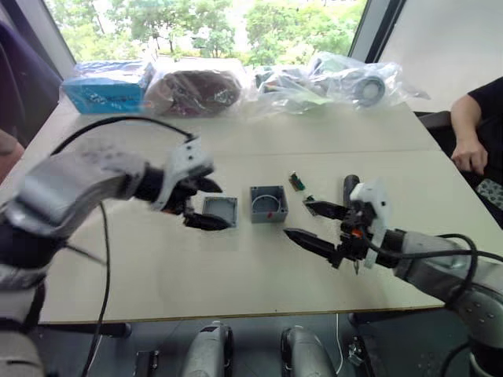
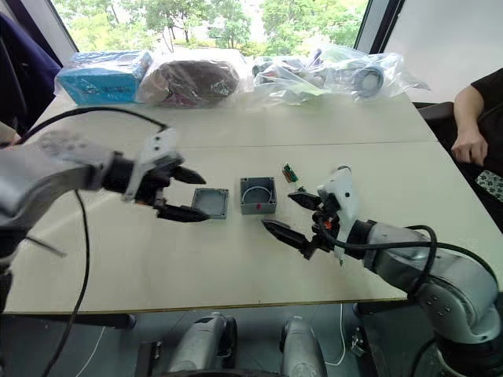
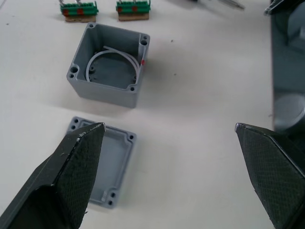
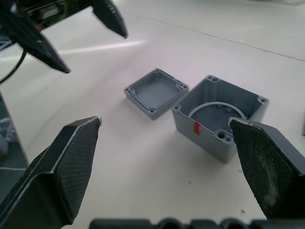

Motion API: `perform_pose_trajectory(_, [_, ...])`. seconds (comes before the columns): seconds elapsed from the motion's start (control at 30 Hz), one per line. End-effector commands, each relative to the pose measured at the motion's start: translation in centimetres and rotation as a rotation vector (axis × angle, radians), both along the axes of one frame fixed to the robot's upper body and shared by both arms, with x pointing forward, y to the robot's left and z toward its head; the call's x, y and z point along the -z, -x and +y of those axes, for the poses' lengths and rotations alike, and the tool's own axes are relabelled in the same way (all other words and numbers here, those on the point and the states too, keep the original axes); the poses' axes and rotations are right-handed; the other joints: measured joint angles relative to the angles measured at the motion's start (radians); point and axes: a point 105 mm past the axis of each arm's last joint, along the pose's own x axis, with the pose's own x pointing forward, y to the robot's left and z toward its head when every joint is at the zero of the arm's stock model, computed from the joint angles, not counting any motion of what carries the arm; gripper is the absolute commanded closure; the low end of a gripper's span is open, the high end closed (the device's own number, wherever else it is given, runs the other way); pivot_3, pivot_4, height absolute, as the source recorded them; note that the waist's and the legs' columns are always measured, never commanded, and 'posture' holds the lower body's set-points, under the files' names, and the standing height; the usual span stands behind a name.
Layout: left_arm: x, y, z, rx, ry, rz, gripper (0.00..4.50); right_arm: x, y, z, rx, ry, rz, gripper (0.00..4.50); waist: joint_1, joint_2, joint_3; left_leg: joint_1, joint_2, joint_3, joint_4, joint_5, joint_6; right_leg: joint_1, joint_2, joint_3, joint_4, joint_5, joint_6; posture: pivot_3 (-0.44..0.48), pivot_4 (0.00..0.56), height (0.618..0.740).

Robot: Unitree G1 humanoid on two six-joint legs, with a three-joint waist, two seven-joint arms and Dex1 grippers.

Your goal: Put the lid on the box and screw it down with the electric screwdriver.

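Both grippers, left [image 1: 201, 204] and right [image 1: 314, 224], gape empty at frame centre; the shallow grey plastic lid [image 1: 219, 211] awaits grasping, then seating on the deeper grey box [image 1: 269, 203].

No text is legible — the blue carton [image 1: 106, 88] shows print, unreadable.

Bright daylight from window [image 1: 212, 27] behind table [image 1: 236, 275]; soft shadows, wrist views sharp.
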Motion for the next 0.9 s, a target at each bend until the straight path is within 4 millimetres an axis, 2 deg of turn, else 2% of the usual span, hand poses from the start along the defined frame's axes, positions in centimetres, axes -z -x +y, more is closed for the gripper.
perform_pose_trajectory(0.03, [0.1,-1.8,-2.6,0.105,-0.073,-0.051,0.01,-0.5,0.9,-0.1,-0.020,0.070,-0.046,0.00,0.004,0.000,0.000,0.000,0.000,0.000,0.000,0.000,0.000,0.000,0.000,0.000,0.000,0.000,0.000,0.000,0.150,0.740])
perform_pose_trajectory(0.13, [1.4,-3.2,-4.9,0.170,-0.134,-0.081,0.01,-0.3,1.4,-0.1,-0.013,0.101,-0.045,0.00,0.002,-0.001,0.000,-0.001,0.001,-0.001,0.001,0.000,0.000,0.000,0.001,0.000,0.000,-0.001,0.001,0.000,0.150,0.740])
perform_pose_trajectory(0.23, [2.4,-4.0,-6.4,0.214,-0.166,-0.084,0.01,-0.1,1.7,-0.1,-0.003,0.117,-0.049,0.00,-0.001,-0.001,0.000,-0.001,0.002,-0.001,0.001,0.000,0.000,-0.001,0.001,0.001,0.000,-0.001,0.001,0.000,0.150,0.740])
perform_pose_trajectory(0.37, [3.5,-5.1,-7.6,0.243,-0.213,-0.103,0.01,0.0,1.9,-0.1,0.032,0.118,-0.058,0.00,0.001,-0.001,0.001,-0.001,0.003,-0.001,0.001,0.000,0.001,-0.002,0.002,0.001,0.002,0.000,0.002,0.000,0.150,0.740])
perform_pose_trajectory(0.6, [4.2,-5.3,-9.0,0.287,-0.226,-0.088,0.01,0.4,2.2,0.7,0.084,0.081,-0.065,0.00,0.001,-0.001,0.001,-0.002,0.004,-0.002,0.002,0.000,0.001,-0.002,0.000,0.002,0.001,0.001,0.004,0.000,0.150,0.740])
perform_pose_trajectory(0.7, [4.5,-5.6,-9.1,0.295,-0.239,-0.103,0.66,0.5,2.4,1.1,0.100,0.064,-0.065,0.00,0.002,-0.001,0.000,-0.001,0.004,-0.003,0.002,0.000,0.001,-0.002,0.001,0.001,0.002,0.001,0.004,0.000,0.150,0.740])
perform_pose_trajectory(0.8, [5.0,-5.7,-9.1,0.307,-0.259,-0.109,2.02,0.6,2.5,1.1,0.117,0.059,-0.063,0.00,0.001,-0.001,0.000,-0.001,0.004,-0.003,0.002,0.000,0.001,-0.002,0.001,0.001,0.002,0.001,0.004,0.000,0.150,0.740])
perform_pose_trajectory(0.9, [5.4,-5.6,-9.3,0.321,-0.265,-0.107,3.08,0.6,2.5,0.9,0.144,0.058,-0.066,0.00,0.002,-0.001,0.000,-0.001,0.004,-0.003,0.002,0.000,0.001,-0.002,0.001,0.001,0.002,0.001,0.004,0.000,0.150,0.740])
